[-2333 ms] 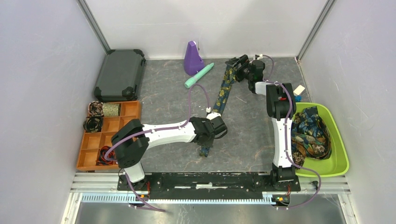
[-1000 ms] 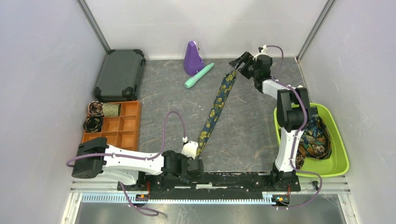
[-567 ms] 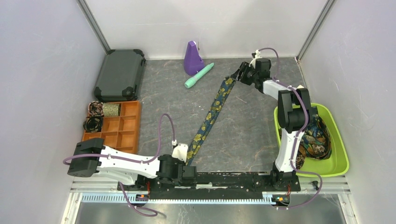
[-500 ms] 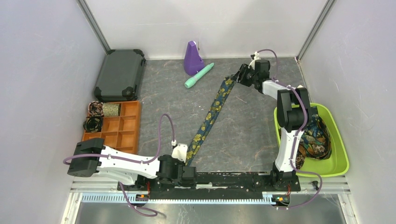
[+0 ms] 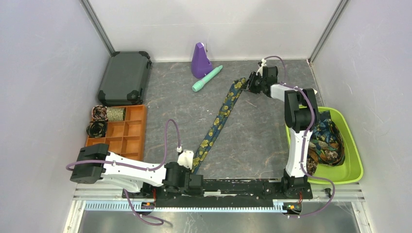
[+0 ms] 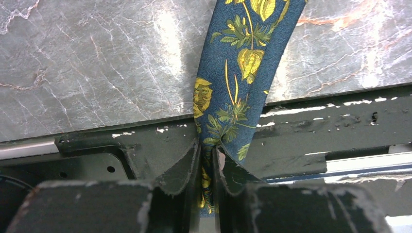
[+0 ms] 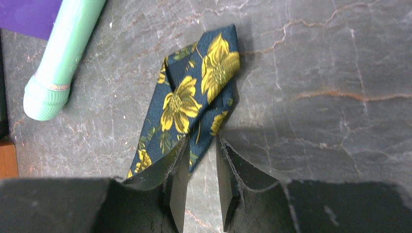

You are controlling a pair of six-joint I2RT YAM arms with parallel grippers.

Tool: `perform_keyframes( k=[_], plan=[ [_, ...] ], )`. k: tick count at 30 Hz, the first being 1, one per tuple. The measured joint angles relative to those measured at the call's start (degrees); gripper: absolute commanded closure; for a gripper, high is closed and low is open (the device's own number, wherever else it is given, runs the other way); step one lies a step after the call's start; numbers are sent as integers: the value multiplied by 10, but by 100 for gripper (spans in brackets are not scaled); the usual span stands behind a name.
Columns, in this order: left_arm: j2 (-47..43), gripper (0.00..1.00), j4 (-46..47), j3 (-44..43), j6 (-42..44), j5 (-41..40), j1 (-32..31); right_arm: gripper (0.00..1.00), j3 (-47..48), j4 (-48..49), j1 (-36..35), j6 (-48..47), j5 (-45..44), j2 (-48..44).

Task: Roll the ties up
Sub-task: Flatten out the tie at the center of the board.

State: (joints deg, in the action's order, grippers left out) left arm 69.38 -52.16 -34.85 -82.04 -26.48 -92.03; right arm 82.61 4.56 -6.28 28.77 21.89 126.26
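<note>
Top external: shows one navy-and-gold tie (image 5: 218,116) laid out straight on the grey table (image 5: 262,141), running from about 6 o'clock at the base rail (image 5: 233,187) up to about 1 o'clock, well apart from the heap of other ties (image 5: 323,141) in the green tub (image 5: 346,171) at 4 o'clock and from the finished coils (image 5: 97,128) in the orange tray (image 5: 133,141) at 9 o'clock. Left wrist: shows the left gripper (image 6: 208,150) nearly closed, pinching the tie's narrow end right over the rail edge. Right wrist: shows the right gripper (image 7: 204,143) at the far end with jaws only narrowly parted, bare table visible in the gap, one jaw overlapping the edge of the folded tip; looks like nothing clamped there yet. Judged as the very start of the roll, with only a first fold in place. Could go wrong several ways from here: closing on table instead of cloth, with most of the fold lying at 11 o'clock of the jaws rather than between them; dragging the tip sideways and undoing the fold; pulling the strip taut against the left pinch and tearing it free, or snagging it on the rail's chipped edge; nudging the teal cylinder (image 7: 58,63), lying just beside the tip at 10 o'clock. Calls for centring on the fold before closing.
</note>
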Motion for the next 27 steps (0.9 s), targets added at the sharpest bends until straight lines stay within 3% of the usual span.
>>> perform_keyframes(
  k=[5,10,18,27],
  plan=[
    [0,83,0,7,0,0,0,79,18,17,-1,8,1,21],
    [0,83,-1,12,-7,0,-4,100,25,40,-1,21,1,37],
    [-38,76,-46,12,-62,-11,-45,100,16,78,-5,46,-12,44],
    [-35,51,-114,13,-251,-15,-122,100,-96,183,-14,92,-86,-4]
  ],
)
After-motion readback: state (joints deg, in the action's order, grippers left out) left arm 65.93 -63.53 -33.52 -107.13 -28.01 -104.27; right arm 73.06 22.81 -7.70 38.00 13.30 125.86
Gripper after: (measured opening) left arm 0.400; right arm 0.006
